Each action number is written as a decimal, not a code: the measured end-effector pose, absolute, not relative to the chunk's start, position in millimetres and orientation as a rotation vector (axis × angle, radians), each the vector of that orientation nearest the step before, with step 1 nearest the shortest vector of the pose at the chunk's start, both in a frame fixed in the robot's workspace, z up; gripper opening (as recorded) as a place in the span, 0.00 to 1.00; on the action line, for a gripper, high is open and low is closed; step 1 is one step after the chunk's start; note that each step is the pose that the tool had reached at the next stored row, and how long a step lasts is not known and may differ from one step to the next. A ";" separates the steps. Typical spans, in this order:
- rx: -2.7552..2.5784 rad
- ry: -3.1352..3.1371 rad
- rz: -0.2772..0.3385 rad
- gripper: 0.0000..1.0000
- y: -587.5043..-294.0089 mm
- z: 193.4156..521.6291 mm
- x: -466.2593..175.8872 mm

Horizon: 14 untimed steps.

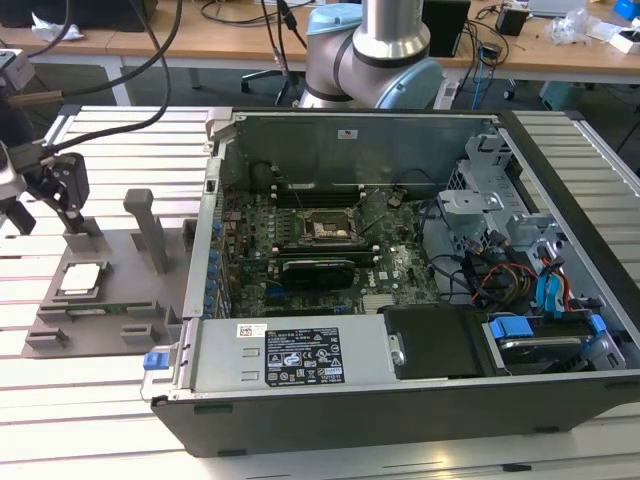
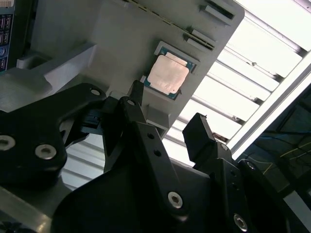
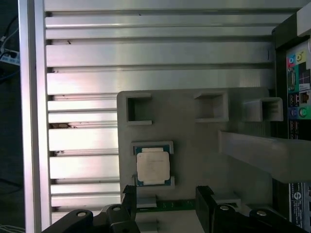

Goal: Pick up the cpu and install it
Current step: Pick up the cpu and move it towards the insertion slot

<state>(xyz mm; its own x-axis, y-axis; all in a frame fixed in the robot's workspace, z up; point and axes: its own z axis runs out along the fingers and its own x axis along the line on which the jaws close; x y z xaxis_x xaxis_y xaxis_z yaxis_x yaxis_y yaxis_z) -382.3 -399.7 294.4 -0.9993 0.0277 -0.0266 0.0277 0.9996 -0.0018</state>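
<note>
The cpu (image 1: 80,278) is seen lying flat in its recess on the grey fixture tray (image 1: 120,305), metal top upward. The hand (image 1: 45,215) is poised above the tray's cpu end, released and empty, apart from the chip.

The chip is judged light, stiff and fragile, with a slick top. It is best taken by two opposite thin edges.

In the first wrist view the fingers (image 3: 128,196) are shown spread wider than the chip. The open computer case (image 1: 400,370) beside the tray, and its socket (image 1: 325,228), are shown in the exterior view.
</note>
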 end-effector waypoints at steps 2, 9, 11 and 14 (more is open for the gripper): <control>0.042 3.115 -0.003 0.60 -399.7 294.0 -382.3; 0.038 3.115 -0.003 0.60 -399.7 291.9 -382.5; 0.036 3.115 -0.003 0.60 -399.7 291.2 -382.6; 0.035 3.115 -0.003 0.60 -399.7 290.1 -382.6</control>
<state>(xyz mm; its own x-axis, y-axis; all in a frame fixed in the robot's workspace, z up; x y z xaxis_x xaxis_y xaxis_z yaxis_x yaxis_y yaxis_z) -382.6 -399.7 290.1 -0.9994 0.0223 -0.0268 0.0224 0.9997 -0.0017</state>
